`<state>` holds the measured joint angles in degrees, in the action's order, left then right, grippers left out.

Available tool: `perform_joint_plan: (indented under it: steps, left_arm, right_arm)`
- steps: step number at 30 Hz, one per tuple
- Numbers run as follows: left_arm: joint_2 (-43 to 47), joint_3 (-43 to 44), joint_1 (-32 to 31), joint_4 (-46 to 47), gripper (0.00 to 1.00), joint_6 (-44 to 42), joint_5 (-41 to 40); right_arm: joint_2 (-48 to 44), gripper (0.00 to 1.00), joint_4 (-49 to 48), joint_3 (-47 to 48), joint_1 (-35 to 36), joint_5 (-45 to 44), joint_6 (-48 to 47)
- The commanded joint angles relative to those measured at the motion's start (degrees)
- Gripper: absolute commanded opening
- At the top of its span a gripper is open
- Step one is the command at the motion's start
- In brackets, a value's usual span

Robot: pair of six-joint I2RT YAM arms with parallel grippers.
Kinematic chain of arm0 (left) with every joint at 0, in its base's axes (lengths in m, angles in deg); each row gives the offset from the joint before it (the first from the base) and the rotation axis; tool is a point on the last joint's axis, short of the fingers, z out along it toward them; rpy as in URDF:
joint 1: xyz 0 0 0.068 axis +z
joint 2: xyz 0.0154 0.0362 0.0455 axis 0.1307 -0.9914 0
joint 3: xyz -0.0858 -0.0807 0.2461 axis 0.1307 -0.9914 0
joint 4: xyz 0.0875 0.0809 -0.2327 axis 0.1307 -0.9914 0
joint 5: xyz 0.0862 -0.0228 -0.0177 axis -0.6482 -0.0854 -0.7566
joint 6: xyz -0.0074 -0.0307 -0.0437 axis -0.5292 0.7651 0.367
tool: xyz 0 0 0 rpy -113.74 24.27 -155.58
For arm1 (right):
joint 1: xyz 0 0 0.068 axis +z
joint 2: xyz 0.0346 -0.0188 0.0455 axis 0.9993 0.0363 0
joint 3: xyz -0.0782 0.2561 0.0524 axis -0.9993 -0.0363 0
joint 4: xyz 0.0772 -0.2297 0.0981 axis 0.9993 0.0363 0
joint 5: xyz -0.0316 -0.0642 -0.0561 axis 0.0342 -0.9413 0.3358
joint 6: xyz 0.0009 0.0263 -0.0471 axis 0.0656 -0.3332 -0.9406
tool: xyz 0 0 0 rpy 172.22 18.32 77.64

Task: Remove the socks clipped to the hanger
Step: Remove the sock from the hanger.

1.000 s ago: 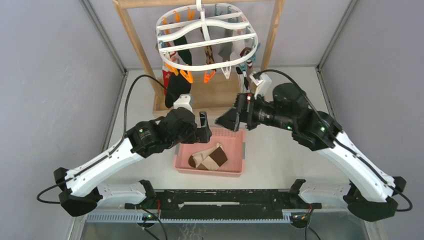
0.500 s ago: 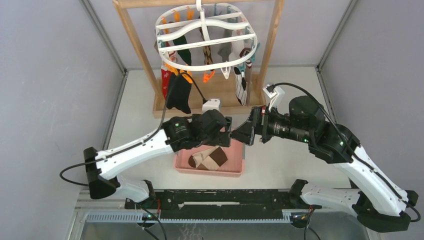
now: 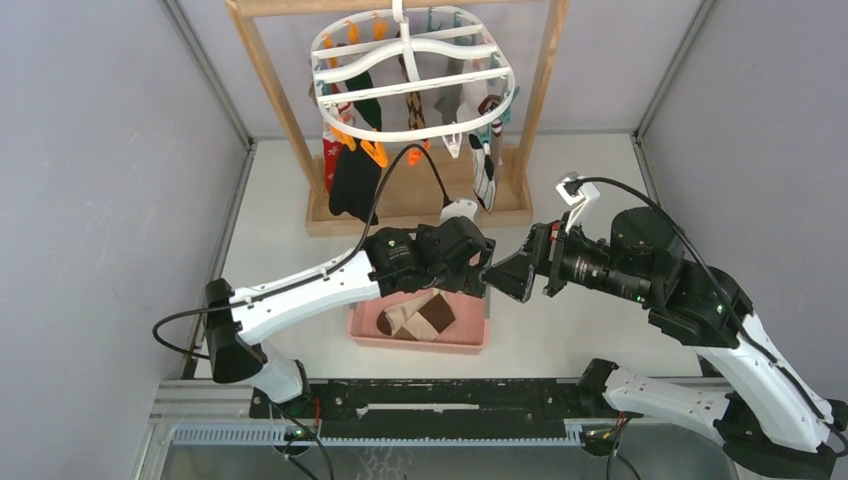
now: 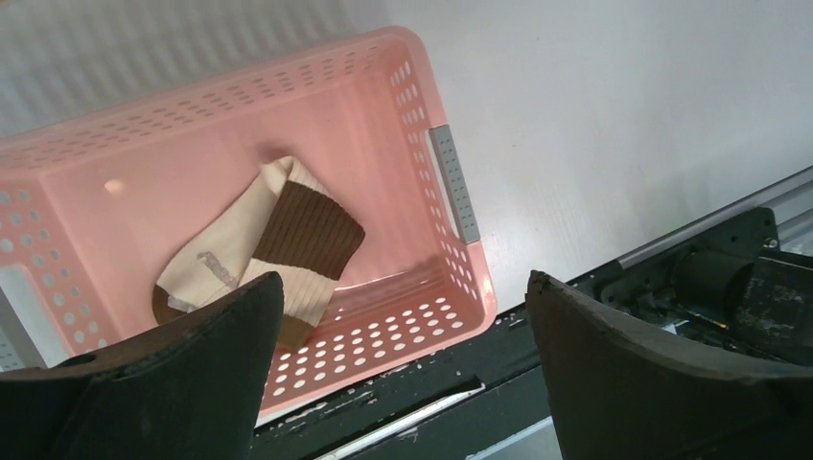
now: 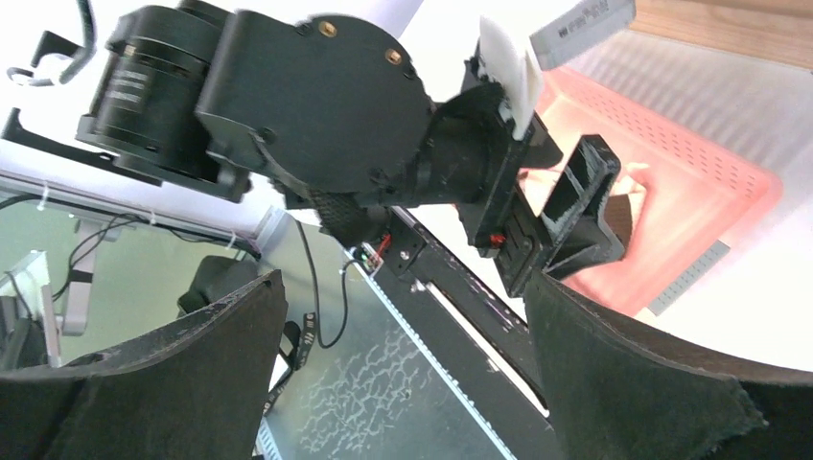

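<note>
With both jaws empty, the step in hand is judged to be the reach for the next sock. It should be pinched close under its clip and pulled straight down, so that the hanger is not swung. The hanger is hung on the wooden frame at the far side of the table, with many socks clipped under it. One beige-and-brown sock is laid in the pink basket. The left jaws are spread above the basket's right part, and the right jaws, also spread, are held just right of them. The clipped socks are well apart from both, farther and higher.
</note>
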<state>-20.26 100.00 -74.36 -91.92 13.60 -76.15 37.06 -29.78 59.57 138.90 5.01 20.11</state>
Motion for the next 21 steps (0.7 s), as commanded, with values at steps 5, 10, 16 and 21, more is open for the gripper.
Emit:
perform_joint_plan:
  steps: [5,10,16,21]
  left_arm:
    - [-4.93,14.35,-0.57,-2.98,1.0,-2.91,1.65]
    - [-7.54,22.26,-1.07,-6.4,1.0,-3.79,0.88]
    - [-7.05,23.67,-0.68,-7.46,1.0,-4.84,-1.76]
    - [-8.02,23.76,-0.3,-7.32,1.0,-4.62,-1.29]
  right_arm:
    - [-1.25,1.0,5.2,4.16,0.43,-1.59,0.19]
    - [0.19,1.0,9.54,8.05,0.43,-3.86,0.34]
    - [2.96,1.0,10.79,10.92,0.32,-4.79,-2.27]
    - [3.22,1.0,11.17,10.8,-1.4,-4.01,-3.16]
